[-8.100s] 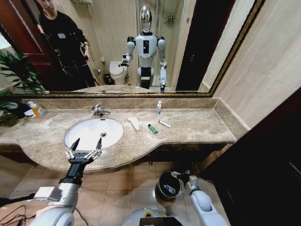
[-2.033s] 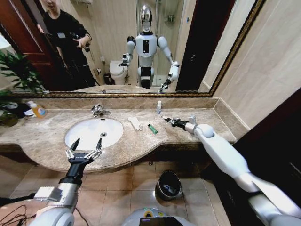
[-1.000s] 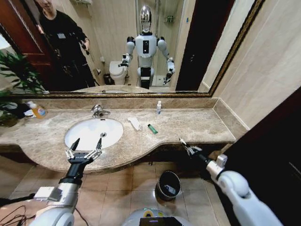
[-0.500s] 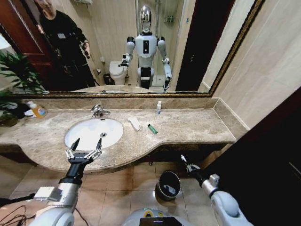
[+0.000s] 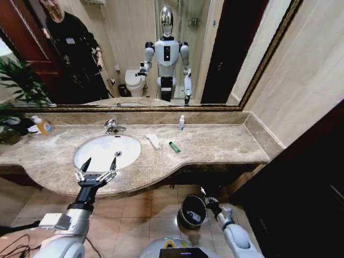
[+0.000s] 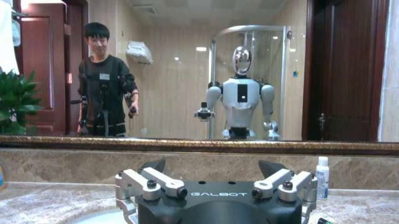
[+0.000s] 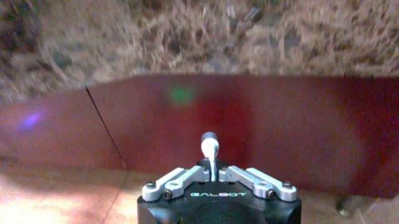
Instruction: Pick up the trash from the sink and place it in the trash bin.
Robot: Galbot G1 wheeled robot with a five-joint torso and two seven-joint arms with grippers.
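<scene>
The right gripper [image 5: 204,195], fingers pinching a small white tube [image 7: 210,148], hangs beside the round dark metal-rimmed bin [image 5: 192,210]; it should centre above the opening before releasing. The left gripper [image 5: 99,164] hovers, fingers spread wide, over the white oval sink [image 5: 102,153].

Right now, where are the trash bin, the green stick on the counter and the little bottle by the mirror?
trash bin [image 5: 189,203]: head view, near its shiny rim.
green stick [image 5: 174,147]: head view, its middle.
little bottle [image 5: 181,122]: head view, its clear body below the cap.

The sink [image 5: 107,151] is sitting left of the wrapper [image 5: 154,141] and stick [image 5: 174,147], with the small bottle [image 5: 181,122] standing behind them; the trash bin [image 5: 192,210] is resting on the floor below (under the counter's front edge).
</scene>
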